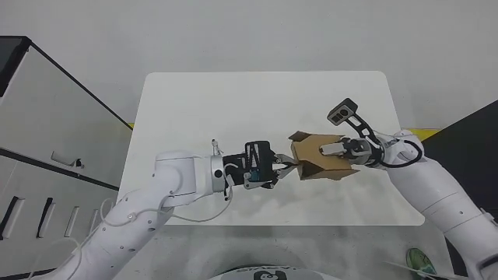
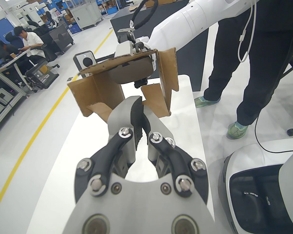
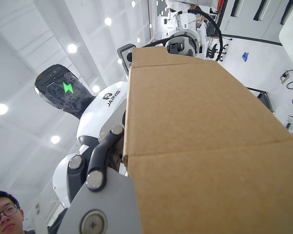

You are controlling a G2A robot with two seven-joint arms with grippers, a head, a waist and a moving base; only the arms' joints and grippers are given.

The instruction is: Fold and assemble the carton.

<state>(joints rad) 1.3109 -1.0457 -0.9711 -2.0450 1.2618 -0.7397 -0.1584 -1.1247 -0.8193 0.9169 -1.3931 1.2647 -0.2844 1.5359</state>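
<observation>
Presently the carton is held half-formed over the desk, toward the desk's near edge, its end open and its flaps loose. My left pincer is closed almost flat on nothing, at the carton's open end. My right pincer appears clamped on the carton's wall at the far end. I judge this the flap-folding step: next I should swing a flap inward while the right side holds firm.

You have no text, number or label to read on the carton or the table: plain brown card, plain white top.
</observation>
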